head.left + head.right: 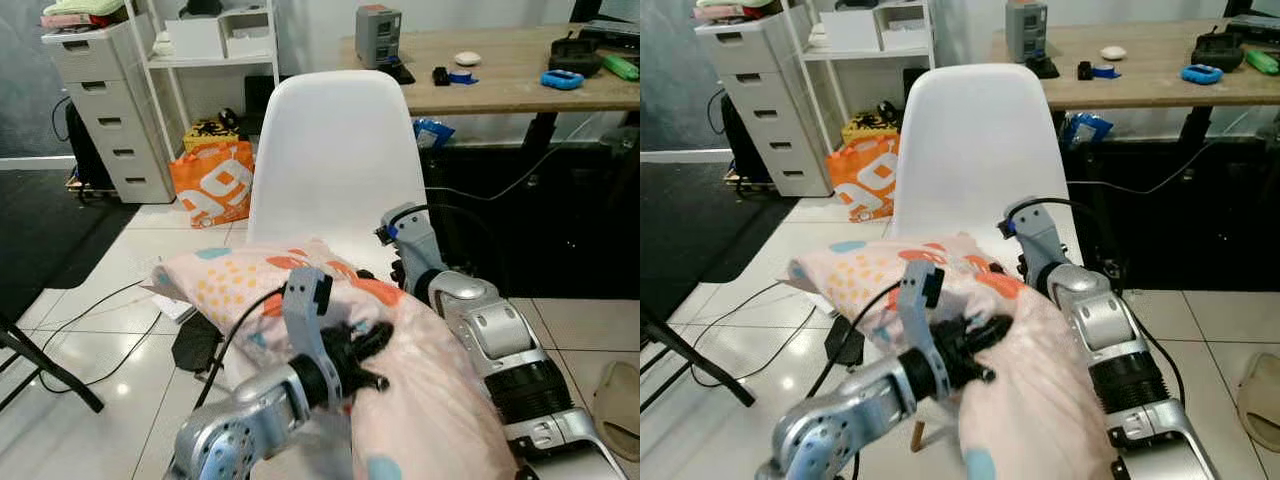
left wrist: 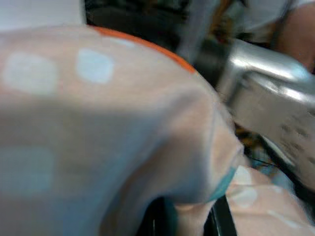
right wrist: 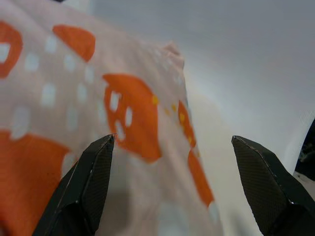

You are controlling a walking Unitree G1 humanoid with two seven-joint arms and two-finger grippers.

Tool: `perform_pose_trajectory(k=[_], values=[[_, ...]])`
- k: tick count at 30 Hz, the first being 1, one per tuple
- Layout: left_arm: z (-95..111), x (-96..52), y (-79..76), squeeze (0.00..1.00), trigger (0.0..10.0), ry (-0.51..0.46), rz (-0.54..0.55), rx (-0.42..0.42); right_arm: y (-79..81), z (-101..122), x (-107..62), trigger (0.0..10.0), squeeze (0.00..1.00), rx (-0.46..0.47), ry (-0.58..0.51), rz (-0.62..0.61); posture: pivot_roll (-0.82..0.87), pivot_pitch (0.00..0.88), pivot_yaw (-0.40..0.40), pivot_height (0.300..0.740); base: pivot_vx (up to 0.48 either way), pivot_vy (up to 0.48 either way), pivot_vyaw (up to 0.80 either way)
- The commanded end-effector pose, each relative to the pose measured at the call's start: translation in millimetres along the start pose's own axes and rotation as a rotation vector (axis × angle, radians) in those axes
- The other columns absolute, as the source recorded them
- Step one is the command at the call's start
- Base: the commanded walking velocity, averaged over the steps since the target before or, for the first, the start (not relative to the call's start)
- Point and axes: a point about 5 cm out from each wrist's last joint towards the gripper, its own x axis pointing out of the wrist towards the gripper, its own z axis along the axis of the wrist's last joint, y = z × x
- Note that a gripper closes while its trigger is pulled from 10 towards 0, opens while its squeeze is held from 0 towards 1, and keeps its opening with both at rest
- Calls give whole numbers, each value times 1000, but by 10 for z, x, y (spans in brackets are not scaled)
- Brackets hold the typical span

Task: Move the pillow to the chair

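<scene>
We see a pale pink pillow (image 1: 330, 320) with orange, yellow and blue spots lying across the seat of a white moulded chair (image 1: 335, 150), its near end draped toward the robot. The left end effector (image 1: 365, 355) is clenched on the pillow's fabric — black fingers buried in a bunched fold. The right end effector (image 3: 172, 182) sits at the pillow's far edge beside the chair back, its fingers spread wide and released. Behind the chair stand an orange shopping bag (image 1: 212, 183) on the tiled floor (image 1: 90, 300) and a wooden surface (image 1: 500, 70).
</scene>
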Motion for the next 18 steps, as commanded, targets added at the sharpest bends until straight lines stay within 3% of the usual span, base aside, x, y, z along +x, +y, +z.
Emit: perform_pose_trajectory(k=[1,3,13,18], values=[[-50,89,-56,0,10000,-49,41,-90,8,29,14,10000,0,-4,-9,-3,-277,72,66,565,0,0,0],[-90,215,-56,0,10000,-45,98,-96,-1,39,13,10000,0,-4,-12,-10,-282,75,67,565,0,0,0],[-59,464,-76,0,10000,-65,181,-67,-24,62,34,10000,0,-22,-15,-25,-278,76,60,565,0,0,0],[-95,560,-125,0,10000,-73,188,-128,-22,76,57,10000,0,-33,-13,-32,-277,74,56,565,0,0,0]])
